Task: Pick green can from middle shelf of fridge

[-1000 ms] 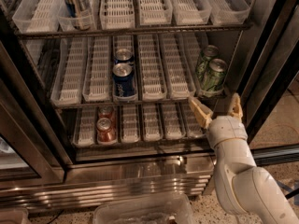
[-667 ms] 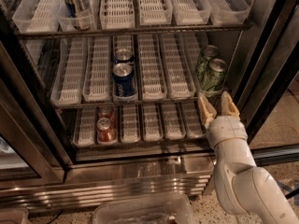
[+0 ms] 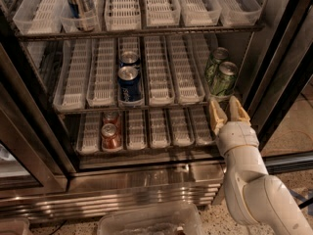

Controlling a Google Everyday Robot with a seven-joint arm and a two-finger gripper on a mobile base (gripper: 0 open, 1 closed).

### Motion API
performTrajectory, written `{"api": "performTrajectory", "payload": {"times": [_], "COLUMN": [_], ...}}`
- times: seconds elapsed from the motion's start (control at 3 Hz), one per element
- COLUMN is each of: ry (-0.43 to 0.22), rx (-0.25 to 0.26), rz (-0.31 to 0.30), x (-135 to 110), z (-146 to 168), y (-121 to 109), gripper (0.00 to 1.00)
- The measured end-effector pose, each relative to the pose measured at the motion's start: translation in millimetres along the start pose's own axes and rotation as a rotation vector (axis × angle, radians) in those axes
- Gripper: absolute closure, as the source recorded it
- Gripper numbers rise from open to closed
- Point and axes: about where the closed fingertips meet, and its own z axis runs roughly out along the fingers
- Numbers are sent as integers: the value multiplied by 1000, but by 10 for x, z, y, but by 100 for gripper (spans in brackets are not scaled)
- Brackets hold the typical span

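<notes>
Two green cans stand one behind the other in the rightmost lane of the middle shelf point(image 3: 161, 101) of the fridge point(image 3: 146, 180). The front green can point(image 3: 224, 79) is at the shelf's front edge, the second point(image 3: 214, 62) behind it. My gripper point(image 3: 226, 109) is just below and in front of the front green can, fingers pointing forward and open, a narrow gap between them. It holds nothing and does not touch the can.
Two blue cans point(image 3: 130, 82) stand in a middle lane of the same shelf. Red cans point(image 3: 110, 135) sit on the lower shelf. A tall can point(image 3: 80, 4) stands on the top shelf. The dark door frame point(image 3: 281, 67) is close to my right. A clear plastic bin point(image 3: 151, 222) lies on the floor.
My gripper has stayed in place; the finger gap looks narrower than before. The cans have not moved.
</notes>
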Motion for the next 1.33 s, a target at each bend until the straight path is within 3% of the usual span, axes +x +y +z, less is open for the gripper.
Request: {"api": "performTrajectory", "payload": {"times": [0.33, 1.0, 1.33], "ry": [0, 0, 0], "rx": [0, 0, -2], "rz": [0, 0, 0], "x": [0, 0, 8], "z": [0, 1, 10], "y": [0, 1, 4], "gripper": [35, 43, 32]}}
